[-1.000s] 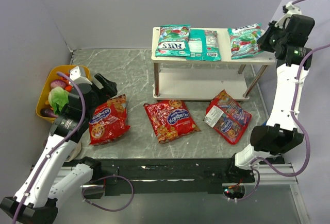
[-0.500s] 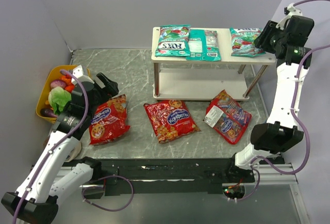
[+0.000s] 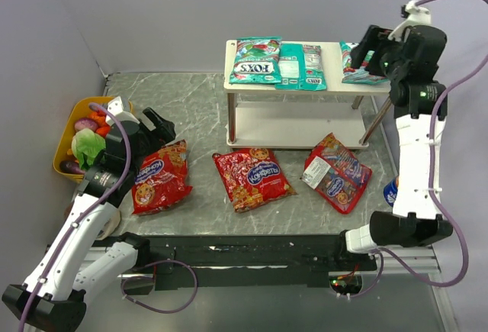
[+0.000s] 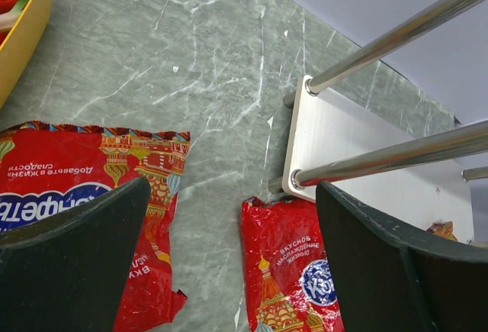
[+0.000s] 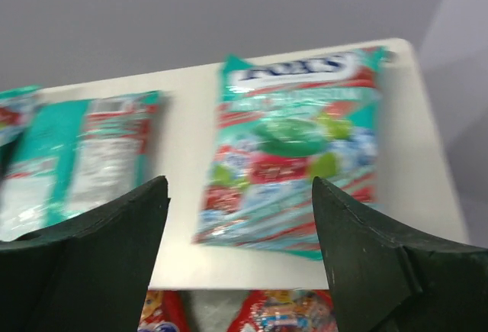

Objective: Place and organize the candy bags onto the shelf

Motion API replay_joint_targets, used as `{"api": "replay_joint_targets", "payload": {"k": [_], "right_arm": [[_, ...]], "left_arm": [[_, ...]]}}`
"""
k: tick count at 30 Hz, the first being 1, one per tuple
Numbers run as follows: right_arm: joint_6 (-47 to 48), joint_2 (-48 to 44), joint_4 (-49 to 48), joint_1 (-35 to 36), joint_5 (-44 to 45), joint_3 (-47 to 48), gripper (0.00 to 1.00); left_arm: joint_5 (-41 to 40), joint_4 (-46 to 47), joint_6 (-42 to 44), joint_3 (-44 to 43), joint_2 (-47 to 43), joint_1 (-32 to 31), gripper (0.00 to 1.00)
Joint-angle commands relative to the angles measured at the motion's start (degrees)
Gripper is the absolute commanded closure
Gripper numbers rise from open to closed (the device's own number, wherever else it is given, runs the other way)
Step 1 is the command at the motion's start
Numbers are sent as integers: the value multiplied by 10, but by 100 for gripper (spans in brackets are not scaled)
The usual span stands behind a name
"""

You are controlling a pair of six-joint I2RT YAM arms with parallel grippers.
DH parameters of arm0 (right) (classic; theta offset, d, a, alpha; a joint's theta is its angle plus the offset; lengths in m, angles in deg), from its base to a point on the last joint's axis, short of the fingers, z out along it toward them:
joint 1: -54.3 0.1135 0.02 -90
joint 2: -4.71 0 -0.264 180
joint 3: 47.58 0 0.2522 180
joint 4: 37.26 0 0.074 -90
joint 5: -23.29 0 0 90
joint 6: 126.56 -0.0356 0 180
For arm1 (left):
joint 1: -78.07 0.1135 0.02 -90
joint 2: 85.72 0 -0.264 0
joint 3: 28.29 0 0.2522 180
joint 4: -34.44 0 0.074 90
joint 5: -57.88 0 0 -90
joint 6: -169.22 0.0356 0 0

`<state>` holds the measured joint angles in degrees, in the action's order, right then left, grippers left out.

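Three teal-green candy bags lie in a row on the shelf's top board [image 3: 334, 85]: left [image 3: 255, 60], middle [image 3: 301, 66] and right [image 3: 357, 66]. My right gripper [image 3: 372, 48] hovers open just above the right one [image 5: 293, 141], touching nothing, its jaws [image 5: 239, 187] wide apart. On the table in front lie three red candy bags: left [image 3: 160, 177], middle [image 3: 252, 178] and right [image 3: 337, 172]. High over the table my left gripper [image 3: 156, 127] hangs open and empty, between the left red bag [image 4: 69, 195] and the middle one [image 4: 293, 263].
A yellow tub [image 3: 67, 166] of toy vegetables stands at the left wall. The shelf's lower board [image 4: 358, 149] and metal legs [image 4: 396, 19] are just right of my left gripper. A small blue object [image 3: 390, 192] sits beside the right arm. Grey walls close in the back and sides.
My right gripper opened, let go of the right teal bag on the shelf top, and rose up and to the left. The left arm shifted only slightly.
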<state>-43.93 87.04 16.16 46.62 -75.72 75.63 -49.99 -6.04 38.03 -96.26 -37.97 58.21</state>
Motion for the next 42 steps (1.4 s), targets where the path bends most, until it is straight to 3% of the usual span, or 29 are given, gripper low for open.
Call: {"api": "replay_joint_targets", "payload": {"k": [1, 9, 19, 22, 25, 34, 42], "right_arm": [[-4, -11, -47, 43, 1, -6, 16], [-26, 50, -46, 97, -46, -9, 17], [-49, 96, -44, 100, -96, -7, 20], [-53, 102, -43, 101, -108, -9, 31], [-59, 106, -43, 101, -121, -10, 55], [-58, 108, -31, 101, -92, 9, 99], [-33, 112, -4, 95, -47, 45, 100]], "left_arm": [[6, 26, 3, -5, -3, 0, 4], [7, 24, -2, 8, -16, 0, 4], [4, 22, -3, 12, -20, 0, 4], [2, 22, -1, 13, -20, 0, 4], [-1, 22, 0, 12, -19, 0, 4], [-1, 22, -1, 13, -19, 0, 4], [0, 21, -2, 16, -20, 0, 4]]}}
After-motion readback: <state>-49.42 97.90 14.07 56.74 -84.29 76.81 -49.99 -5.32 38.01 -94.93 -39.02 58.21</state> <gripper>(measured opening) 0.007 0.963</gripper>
